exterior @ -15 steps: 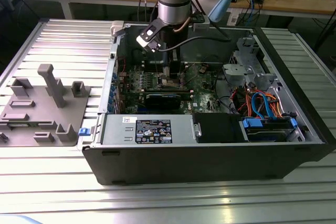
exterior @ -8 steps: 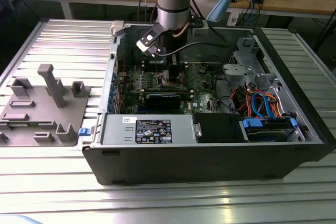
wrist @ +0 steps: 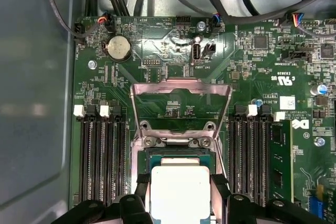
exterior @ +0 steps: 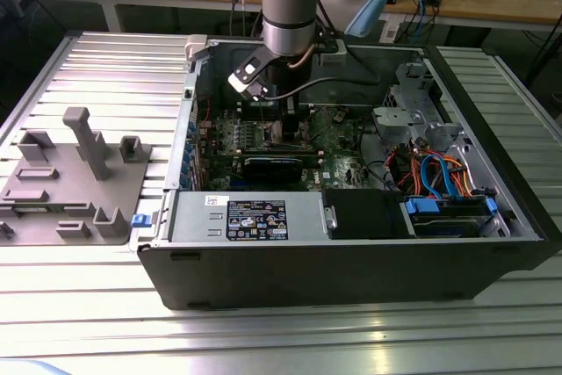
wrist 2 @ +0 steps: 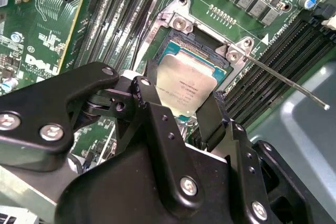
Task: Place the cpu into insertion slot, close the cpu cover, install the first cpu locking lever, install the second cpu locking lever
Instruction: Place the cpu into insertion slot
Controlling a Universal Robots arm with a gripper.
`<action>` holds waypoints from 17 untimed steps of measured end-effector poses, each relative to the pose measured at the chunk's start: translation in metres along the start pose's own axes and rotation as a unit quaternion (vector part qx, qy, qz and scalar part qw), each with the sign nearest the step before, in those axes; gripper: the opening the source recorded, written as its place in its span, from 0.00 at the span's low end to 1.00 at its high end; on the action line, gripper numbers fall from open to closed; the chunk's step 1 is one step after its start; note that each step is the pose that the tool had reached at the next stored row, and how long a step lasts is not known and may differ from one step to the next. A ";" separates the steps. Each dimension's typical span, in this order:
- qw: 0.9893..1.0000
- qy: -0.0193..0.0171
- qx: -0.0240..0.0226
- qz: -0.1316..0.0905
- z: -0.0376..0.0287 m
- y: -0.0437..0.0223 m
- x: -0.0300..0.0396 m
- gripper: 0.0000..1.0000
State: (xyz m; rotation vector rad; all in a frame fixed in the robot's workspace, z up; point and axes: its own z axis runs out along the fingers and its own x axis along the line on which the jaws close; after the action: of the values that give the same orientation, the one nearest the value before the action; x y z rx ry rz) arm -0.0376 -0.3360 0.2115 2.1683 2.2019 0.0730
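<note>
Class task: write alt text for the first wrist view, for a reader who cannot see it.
The gripper holds the cpu by two opposite edges at the insertion slot on a green circuit board. Beyond the slot the cpu cover stands flipped open, with rows of dark memory slots on either side.

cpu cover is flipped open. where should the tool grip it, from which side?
On the cpu cover, probably the free cross bar, opposite the hinge end at the insertion slot. Come from above: the thin frame stands tilted open, leaving that bar bare.
</note>
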 end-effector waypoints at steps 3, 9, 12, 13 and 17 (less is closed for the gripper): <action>1.000 0.000 0.000 0.001 0.0033 -0.0004 0.0000 0.54; 1.000 0.000 0.000 0.005 0.0082 -0.0009 0.0000 0.54; 1.000 0.000 0.000 0.007 0.0100 -0.0010 0.0000 0.54; 1.000 0.000 0.000 0.007 0.0110 -0.0011 0.0000 0.54; 1.000 0.000 0.000 0.007 0.0128 -0.0013 -0.0001 0.54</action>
State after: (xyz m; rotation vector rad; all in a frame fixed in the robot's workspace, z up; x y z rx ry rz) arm -0.0381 -0.3362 0.1987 2.1848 2.1867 0.0735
